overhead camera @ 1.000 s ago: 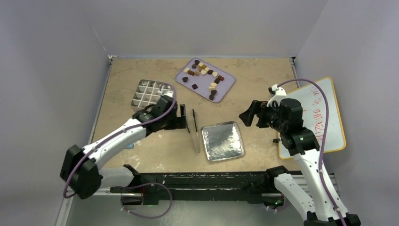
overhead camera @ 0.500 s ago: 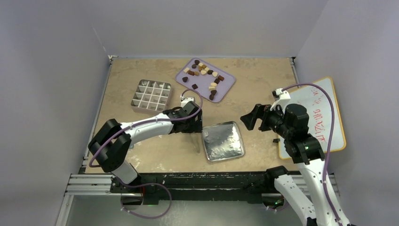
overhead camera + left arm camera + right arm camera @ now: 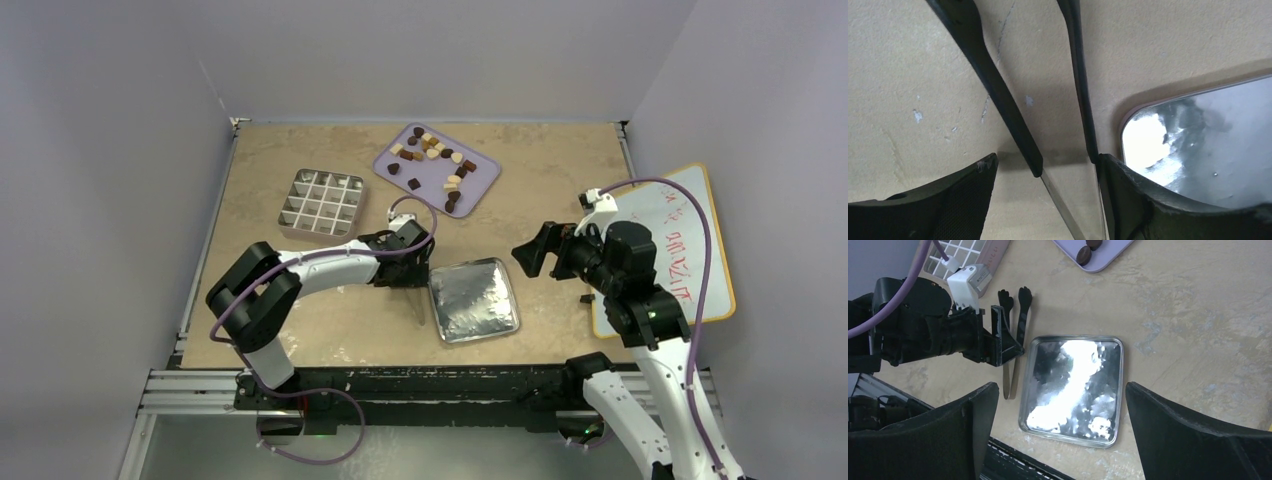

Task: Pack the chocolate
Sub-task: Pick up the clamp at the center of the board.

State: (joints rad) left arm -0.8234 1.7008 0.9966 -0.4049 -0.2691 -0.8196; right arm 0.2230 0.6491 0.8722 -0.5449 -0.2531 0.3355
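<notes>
Several small dark, mid-brown and cream chocolates [image 3: 432, 150] lie on a purple tray [image 3: 482, 176] at the back; two dark pieces [image 3: 1083, 254] show in the right wrist view. Black-tipped tweezers [image 3: 419, 306] lie on the table left of an empty silver tin tray [image 3: 476, 300]. My left gripper [image 3: 408, 268] is open and low over the tweezers; in the left wrist view both tweezer arms [image 3: 998, 100] run between its fingers [image 3: 1046, 160], one arm against the right finger [image 3: 1168, 205]. My right gripper [image 3: 530, 252] is open and empty, raised above the tin's right side [image 3: 1062, 387].
A metal grid box [image 3: 320, 203] with several empty cells stands at the back left, also seen in the right wrist view [image 3: 979, 254]. A whiteboard [image 3: 700, 230] with an orange rim lies at the table's right edge. The black rail runs along the near edge.
My left arm has swung right and down from beside the grid box, and its open gripper now straddles the tweezers. My right gripper shifted slightly and has since held still.
</notes>
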